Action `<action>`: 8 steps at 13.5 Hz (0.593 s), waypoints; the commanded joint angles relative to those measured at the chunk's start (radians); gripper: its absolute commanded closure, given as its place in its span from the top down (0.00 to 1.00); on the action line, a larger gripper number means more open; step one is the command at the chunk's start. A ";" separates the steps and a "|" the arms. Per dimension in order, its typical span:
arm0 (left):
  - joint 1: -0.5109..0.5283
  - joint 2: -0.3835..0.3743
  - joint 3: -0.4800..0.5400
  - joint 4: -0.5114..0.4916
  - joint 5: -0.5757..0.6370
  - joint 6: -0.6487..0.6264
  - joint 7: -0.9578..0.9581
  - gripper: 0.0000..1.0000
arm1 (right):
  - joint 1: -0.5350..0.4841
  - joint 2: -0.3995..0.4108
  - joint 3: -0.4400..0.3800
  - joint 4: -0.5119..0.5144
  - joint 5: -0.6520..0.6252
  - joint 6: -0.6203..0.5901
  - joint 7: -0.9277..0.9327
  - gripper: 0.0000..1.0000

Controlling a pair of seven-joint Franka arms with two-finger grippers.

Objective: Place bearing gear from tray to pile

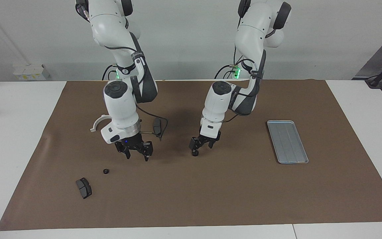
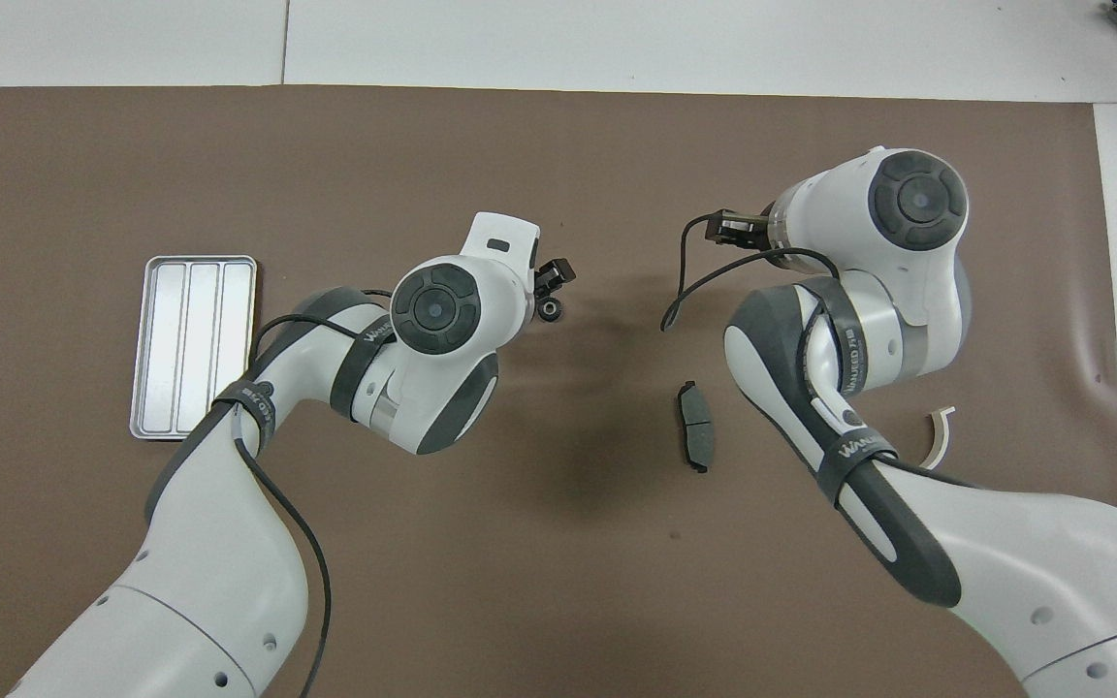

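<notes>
- Left pincer (image 1: 198, 146) hangs low over the middle of the brown mat (image 1: 211, 199); we see its fingers apart, gripping nothing.
- Directly under its tips a small black bearing gear (image 1: 195, 153) lies on the mat, free of the fingers; in the overhead view the same gear (image 2: 550, 310) sits just beside the fingertips.
- Right pincer (image 1: 137, 155) hovers above the mat toward the right arm's end of the tabletop (image 1: 12, 132), fingers spread, with nothing between them.
- We find the tray (image 1: 287, 141) at the left arm's end of the mat, well apart from both pincers.
- Scattered pile parts lie toward the right arm's end: a dark brake pad (image 1: 157, 126) nearer to the robots than the right pincer's tips, a white half-ring bracket (image 1: 97, 122) partly hidden by that arm, a second small gear (image 1: 105, 171), and a second brake pad (image 1: 83, 188) farther from the robots.
- Between the released gear and the second gear the mat lies bare; the two gears are well apart.
</notes>
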 commanded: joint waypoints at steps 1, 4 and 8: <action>0.099 -0.122 -0.002 -0.046 0.021 -0.114 0.174 1.00 | 0.041 0.018 0.001 0.010 0.009 0.087 0.012 0.81; 0.220 -0.205 -0.005 -0.112 0.015 -0.165 0.391 1.00 | 0.118 0.084 0.001 0.072 -0.005 0.162 0.017 0.80; 0.362 -0.249 -0.006 -0.153 -0.005 -0.168 0.595 1.00 | 0.204 0.196 0.000 0.201 -0.008 0.162 0.088 0.79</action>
